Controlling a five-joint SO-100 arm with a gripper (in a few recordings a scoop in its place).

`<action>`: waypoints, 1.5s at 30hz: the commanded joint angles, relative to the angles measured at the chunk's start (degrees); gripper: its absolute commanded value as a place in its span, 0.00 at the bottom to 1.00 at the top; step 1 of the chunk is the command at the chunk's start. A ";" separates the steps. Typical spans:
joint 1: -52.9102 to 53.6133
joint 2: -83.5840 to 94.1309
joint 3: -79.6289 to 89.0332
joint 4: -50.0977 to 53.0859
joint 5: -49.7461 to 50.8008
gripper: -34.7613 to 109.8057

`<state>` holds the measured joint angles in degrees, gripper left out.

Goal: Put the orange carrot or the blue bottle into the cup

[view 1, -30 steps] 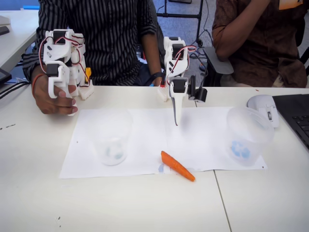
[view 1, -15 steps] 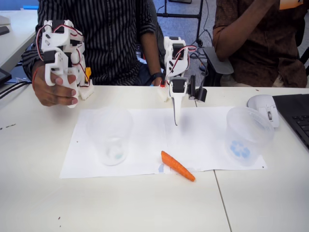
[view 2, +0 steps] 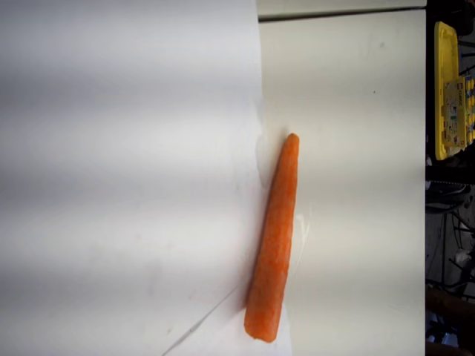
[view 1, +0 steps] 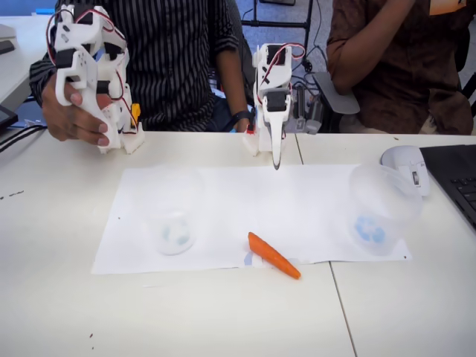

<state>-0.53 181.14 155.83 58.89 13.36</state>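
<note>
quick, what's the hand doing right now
Hand: empty, raised near the back of the paper, well away from the orange carrot; fingers look closed together.

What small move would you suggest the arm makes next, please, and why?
Probably lower the end effector forward toward the orange carrot, which lies untouched across the paper's near edge; the end effector hangs well behind it, above the paper.

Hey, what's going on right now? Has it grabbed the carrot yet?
Hand up over the paper's far edge, holding nothing; open or shut unclear. Carrot lies untouched on the paper's near edge. Cup stands left, empty. Nothing in the way.
</note>
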 commanded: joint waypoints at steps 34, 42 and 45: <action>13.71 -53.88 -31.82 -8.53 15.73 0.34; 13.71 -62.40 -48.25 2.90 15.91 0.38; 13.01 -64.86 -53.35 6.06 15.91 0.42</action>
<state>12.57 115.66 112.94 62.05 28.30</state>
